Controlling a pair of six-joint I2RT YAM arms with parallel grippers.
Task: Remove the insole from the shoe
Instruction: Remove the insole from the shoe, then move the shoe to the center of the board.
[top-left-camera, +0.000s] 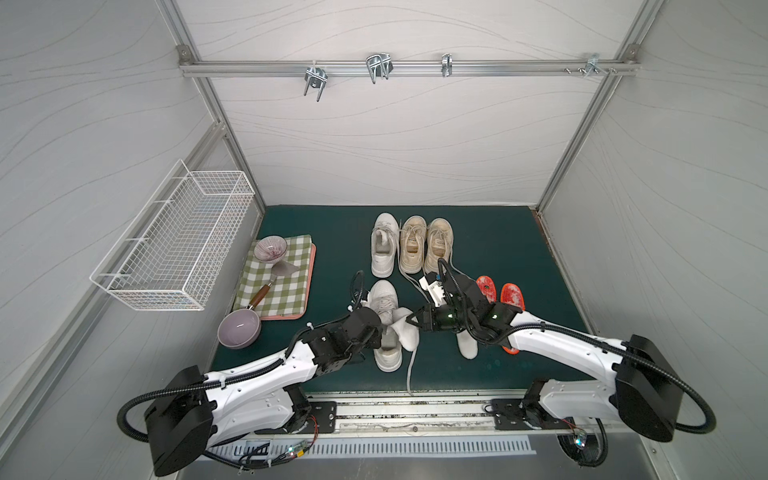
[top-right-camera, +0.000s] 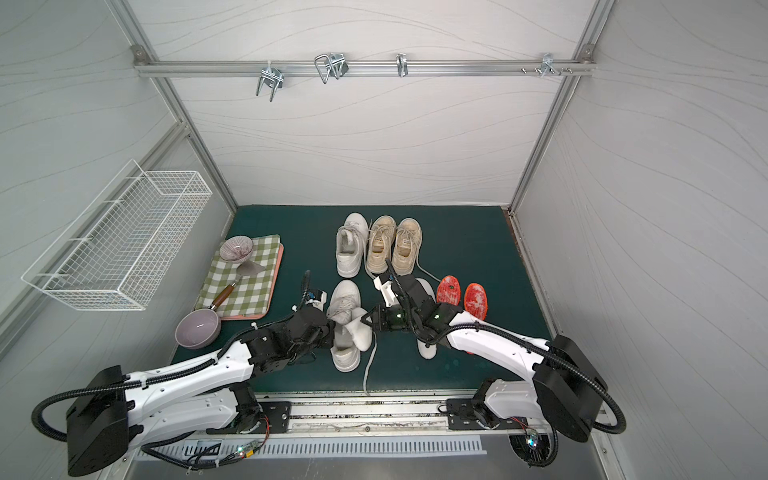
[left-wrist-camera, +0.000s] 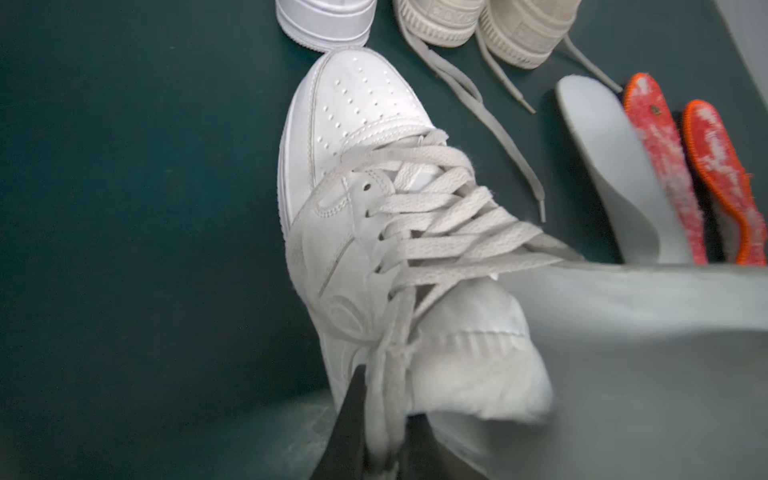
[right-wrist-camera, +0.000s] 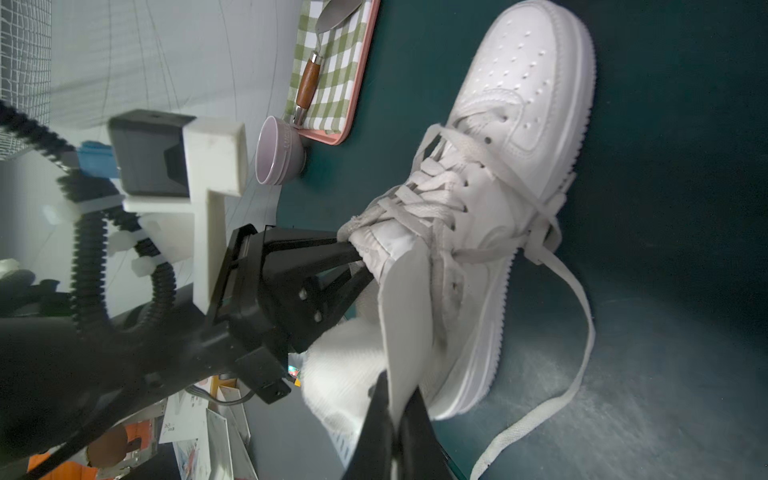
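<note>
A white lace-up shoe (top-left-camera: 382, 296) (top-right-camera: 345, 296) (left-wrist-camera: 353, 124) (right-wrist-camera: 519, 104) lies on the green mat at front centre. Its pale insole (top-left-camera: 406, 330) (top-right-camera: 360, 332) (left-wrist-camera: 623, 332) (right-wrist-camera: 405, 311) sticks up out of the shoe's opening, bent over toward the right. My right gripper (top-left-camera: 410, 319) (top-right-camera: 365, 320) (right-wrist-camera: 395, 399) is shut on the insole's free edge. From the left side, my left gripper (top-left-camera: 383, 331) (top-right-camera: 330, 328) (left-wrist-camera: 386, 415) (right-wrist-camera: 356, 255) is shut on the shoe's tongue and laces at the collar. The part of the insole inside the shoe is hidden.
Behind stand another white shoe (top-left-camera: 383, 245) and two beige shoes (top-left-camera: 413, 243). A loose white insole (top-left-camera: 467, 349) and two red insoles (top-left-camera: 486, 289) lie under the right arm. To the left are a tray with a checked cloth (top-left-camera: 286, 291), a purple bowl (top-left-camera: 240, 328) and a wall-mounted wire basket (top-left-camera: 174, 245).
</note>
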